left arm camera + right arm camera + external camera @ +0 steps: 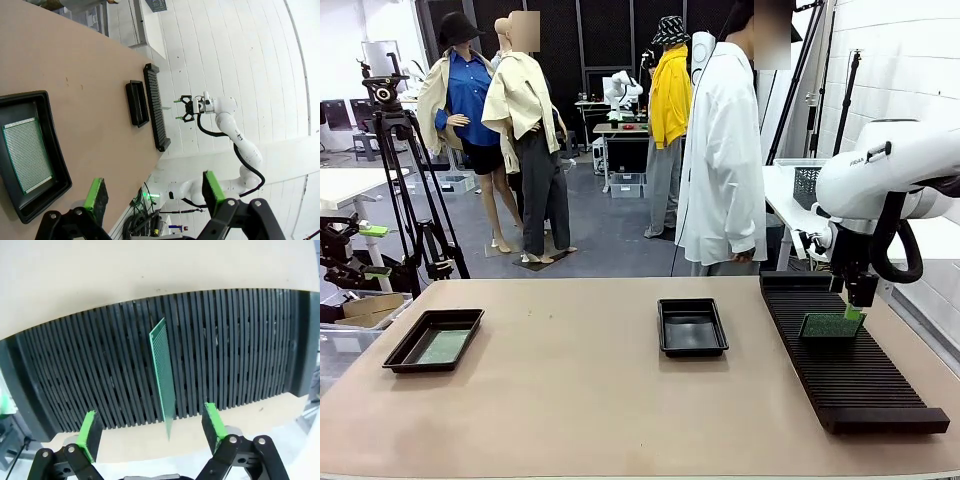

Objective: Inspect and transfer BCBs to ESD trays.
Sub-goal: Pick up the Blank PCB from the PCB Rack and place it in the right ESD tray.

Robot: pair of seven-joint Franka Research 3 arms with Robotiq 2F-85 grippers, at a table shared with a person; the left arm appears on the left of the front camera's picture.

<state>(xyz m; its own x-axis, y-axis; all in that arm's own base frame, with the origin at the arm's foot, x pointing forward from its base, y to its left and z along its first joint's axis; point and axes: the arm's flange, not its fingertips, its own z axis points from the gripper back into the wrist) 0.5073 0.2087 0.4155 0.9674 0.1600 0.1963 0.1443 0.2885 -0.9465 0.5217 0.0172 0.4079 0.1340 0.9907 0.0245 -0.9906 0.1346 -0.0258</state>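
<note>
In the right wrist view the right gripper [150, 430] has its jaws spread wide. A BCB [162, 370] stands on edge in the gap between the pads, slotted in the rack [235, 350] below, and touches neither pad. The front view adds the height: this gripper hangs just above the board's top edge, gripping nothing.

In the left wrist view the left gripper [154, 192] is also wide open and holds nothing. Nearest it, off to one finger's side, the near tray [52, 145] holds a second BCB [25, 155] lying flat. Farther along the table [85, 60] sits the far tray [136, 102], bare inside, then the rack, with the right gripper over it. The front view shows a person [720, 170] beyond the table.
</note>
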